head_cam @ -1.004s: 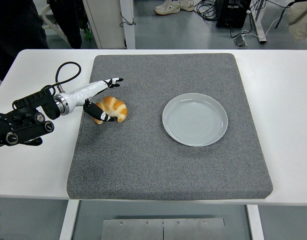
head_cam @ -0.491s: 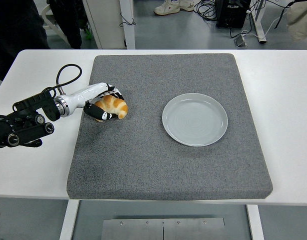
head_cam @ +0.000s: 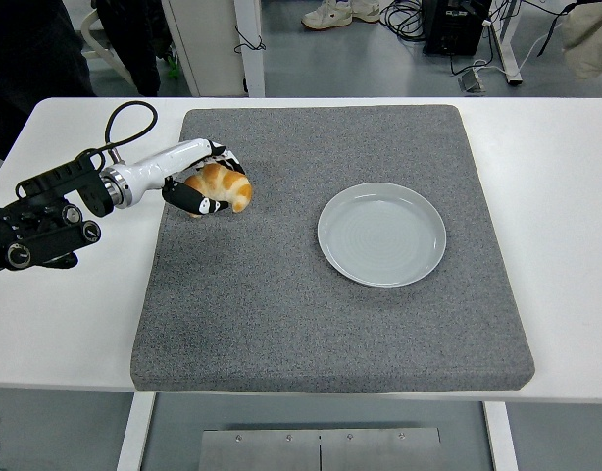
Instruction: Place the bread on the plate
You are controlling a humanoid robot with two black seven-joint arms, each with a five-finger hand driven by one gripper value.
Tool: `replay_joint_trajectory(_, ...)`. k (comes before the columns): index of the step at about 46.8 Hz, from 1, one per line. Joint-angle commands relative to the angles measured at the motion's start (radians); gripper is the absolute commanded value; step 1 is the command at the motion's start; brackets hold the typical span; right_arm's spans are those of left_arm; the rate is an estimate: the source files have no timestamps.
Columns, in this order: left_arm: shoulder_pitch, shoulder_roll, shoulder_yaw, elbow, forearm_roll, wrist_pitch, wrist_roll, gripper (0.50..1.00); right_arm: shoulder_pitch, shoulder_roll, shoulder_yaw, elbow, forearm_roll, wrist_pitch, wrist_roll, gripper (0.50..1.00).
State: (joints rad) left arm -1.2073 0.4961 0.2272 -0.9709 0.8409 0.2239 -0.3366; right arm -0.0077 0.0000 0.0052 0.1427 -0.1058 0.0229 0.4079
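Though fingers cover part of bread (head_cam: 223, 185), croissant shape clear; it is lifted just off grey mat (head_cam: 281, 314). Left hand (head_cam: 205, 182) clamped on bread near mat's left edge, arm reaching in low from left, cable looped behind wrist. Plate (head_cam: 381, 234) empty, well apart to right, open mat between. White table (head_cam: 566, 196) bare around mat. Person partly cut off at top left.

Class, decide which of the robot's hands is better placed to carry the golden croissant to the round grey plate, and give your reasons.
Left. The left hand is closed around the golden croissant just above the grey mat; the round grey plate sits empty to its right. No right hand is in view.
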Motion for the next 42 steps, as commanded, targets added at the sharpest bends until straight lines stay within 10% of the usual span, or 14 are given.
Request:
replay_joint_trajectory(1,-0.029,0.006,-0.002,0.0,0.0,0.0,0.001,0.5,0.0,0.0,-0.001,0.0,0.0,0.0,0.0,1.0)
replay_joint_trajectory(42,-0.391,-0.02,-0.006,0.0,-0.019,-0.101,0.014,0.5,0.002,0.0,0.001,0.0,0.001,0.0,0.0,1.0)
